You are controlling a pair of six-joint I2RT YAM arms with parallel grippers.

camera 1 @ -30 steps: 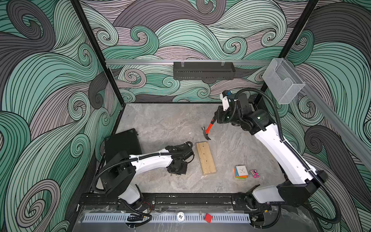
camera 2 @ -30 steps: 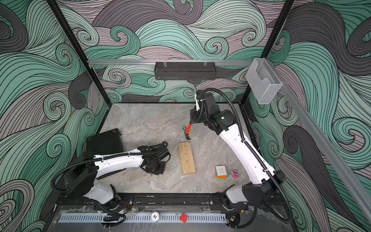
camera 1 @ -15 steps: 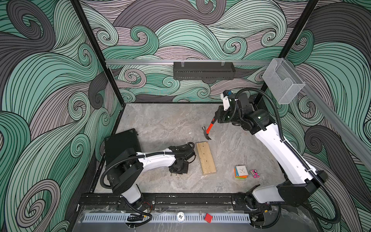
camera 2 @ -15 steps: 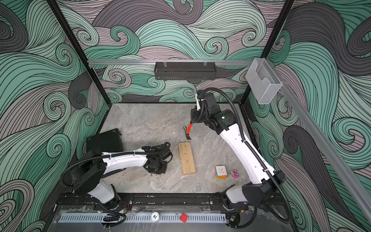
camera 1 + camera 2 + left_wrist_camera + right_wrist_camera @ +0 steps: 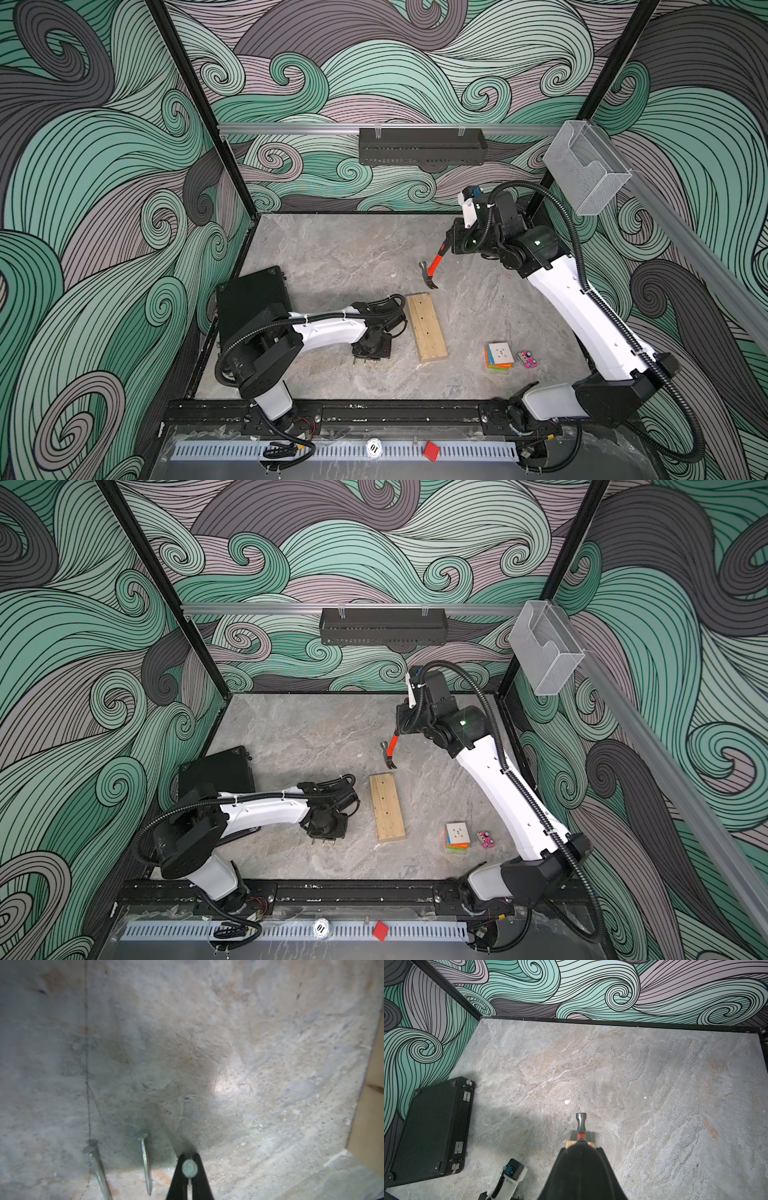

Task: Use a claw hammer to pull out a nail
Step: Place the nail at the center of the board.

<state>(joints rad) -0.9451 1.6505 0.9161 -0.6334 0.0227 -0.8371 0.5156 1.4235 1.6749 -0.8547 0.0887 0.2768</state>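
Claw hammer [image 5: 434, 267] hangs clamped in right gripper [image 5: 451, 245]; left gripper [image 5: 189, 1159] pinches nail [image 5: 189, 1168] near wooden block [image 5: 427, 326]

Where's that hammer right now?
In a top view the claw hammer hangs head-down from the right claw, toward the back right of the table, its head just beyond the far end of the wooden block.
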